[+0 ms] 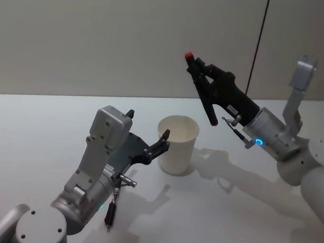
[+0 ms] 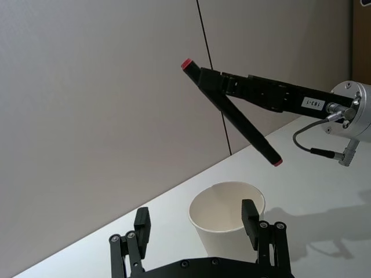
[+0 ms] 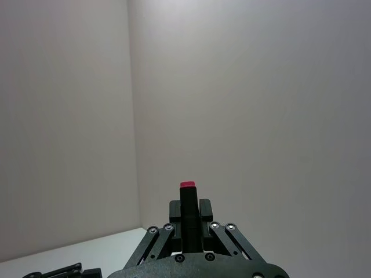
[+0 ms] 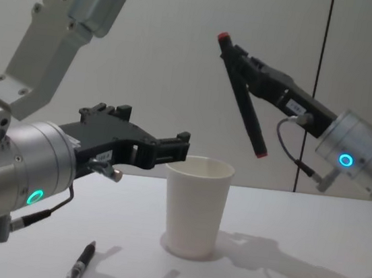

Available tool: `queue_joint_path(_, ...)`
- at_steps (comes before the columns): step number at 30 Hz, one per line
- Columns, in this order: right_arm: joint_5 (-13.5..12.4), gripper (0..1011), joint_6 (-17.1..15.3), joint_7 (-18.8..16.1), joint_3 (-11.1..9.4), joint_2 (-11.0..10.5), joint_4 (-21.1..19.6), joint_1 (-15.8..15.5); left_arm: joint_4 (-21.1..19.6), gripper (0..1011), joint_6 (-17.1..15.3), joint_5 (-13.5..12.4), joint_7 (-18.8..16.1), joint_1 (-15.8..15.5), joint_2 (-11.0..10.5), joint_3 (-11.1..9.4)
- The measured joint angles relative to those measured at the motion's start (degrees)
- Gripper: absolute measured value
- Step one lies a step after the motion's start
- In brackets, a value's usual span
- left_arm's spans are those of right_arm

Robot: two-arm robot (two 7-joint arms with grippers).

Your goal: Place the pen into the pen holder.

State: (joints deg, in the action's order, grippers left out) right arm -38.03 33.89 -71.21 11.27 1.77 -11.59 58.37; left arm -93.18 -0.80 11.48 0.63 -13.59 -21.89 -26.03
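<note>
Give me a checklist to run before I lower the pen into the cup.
1. Right gripper shut on pen: ok, held near its upper end.
2. Pen's lower end over pen holder mouth: not ok, it hangs above and to the right of the rim.
3. Pen holder upright on table: ok.
4. Left gripper out of the drop path: ok, open at the holder's left side; contact cannot tell.
5. Second pen clear: ok, lying by the left arm.

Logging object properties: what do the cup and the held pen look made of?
The pen holder looks like matte white paper: thin wall, rolled rim. The pen, clamped in the right hand, is likely plastic: matte black barrel, red ends.
</note>
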Motion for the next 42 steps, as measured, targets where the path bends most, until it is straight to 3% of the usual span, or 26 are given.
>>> queue_joint_path(9,2.46,169,-0.95,2.63,2.20,0.76,3.77,1.98,0.00,1004,0.00,0.00,0.00,0.00,0.00,0.00)
queue_joint_path(18,3.69,169,-1.74,3.92,2.87,1.22,5.49,2.76,0.00,1004,0.00,0.00,0.00,0.00,0.00,0.00)
queue_joint_path(42,2.60,169,-1.95,-1.42,-0.31,1.77,7.13,3.38,0.00,1004,0.00,0.00,0.00,0.00,0.00,0.00)
